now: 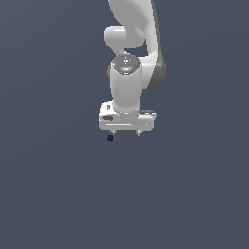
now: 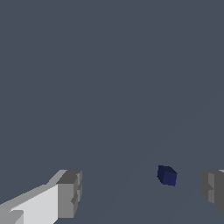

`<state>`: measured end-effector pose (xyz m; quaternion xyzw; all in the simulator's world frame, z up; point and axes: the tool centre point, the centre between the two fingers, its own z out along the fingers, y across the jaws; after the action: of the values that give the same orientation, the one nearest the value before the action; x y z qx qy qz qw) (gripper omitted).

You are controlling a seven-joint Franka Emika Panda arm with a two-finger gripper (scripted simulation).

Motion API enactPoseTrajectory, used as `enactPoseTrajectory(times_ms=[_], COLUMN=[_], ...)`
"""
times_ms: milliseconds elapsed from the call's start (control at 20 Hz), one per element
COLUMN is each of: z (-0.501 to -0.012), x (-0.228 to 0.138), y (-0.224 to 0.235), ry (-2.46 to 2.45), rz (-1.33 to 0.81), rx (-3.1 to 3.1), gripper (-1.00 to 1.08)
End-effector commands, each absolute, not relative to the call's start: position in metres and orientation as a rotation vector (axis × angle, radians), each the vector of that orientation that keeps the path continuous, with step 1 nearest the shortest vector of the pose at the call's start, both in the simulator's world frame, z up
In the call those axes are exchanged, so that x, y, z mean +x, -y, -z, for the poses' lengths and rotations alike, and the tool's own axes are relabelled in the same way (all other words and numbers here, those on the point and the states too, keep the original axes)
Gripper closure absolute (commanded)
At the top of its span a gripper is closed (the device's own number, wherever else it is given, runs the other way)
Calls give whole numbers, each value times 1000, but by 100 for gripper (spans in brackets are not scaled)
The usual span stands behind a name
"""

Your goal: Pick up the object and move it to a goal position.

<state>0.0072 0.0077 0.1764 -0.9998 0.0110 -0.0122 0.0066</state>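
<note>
The object is a tiny dark navy-blue cube on the grey floor, just below the left fingertip as the exterior view shows it. In the wrist view the object lies between the two grey fingertips, closer to one of them and touching neither. My white gripper hangs from the arm pointing down, open, with nothing held. In the wrist view the gripper shows a wide gap between its fingers.
The white arm rises out of the exterior view's top. A plain grey floor fills everything else.
</note>
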Motion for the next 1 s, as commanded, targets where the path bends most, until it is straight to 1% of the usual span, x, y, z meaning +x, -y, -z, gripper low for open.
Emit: enactPoseTrajectory(times_ms=[0,550,950], z=[-176,-193,-172], x=[7,12,3], y=[-8,14,23], ry=[-34,-63,-91], rz=[38,81,67], rx=[-3128,-3153,-3148], gripper=[-92,-92,-92])
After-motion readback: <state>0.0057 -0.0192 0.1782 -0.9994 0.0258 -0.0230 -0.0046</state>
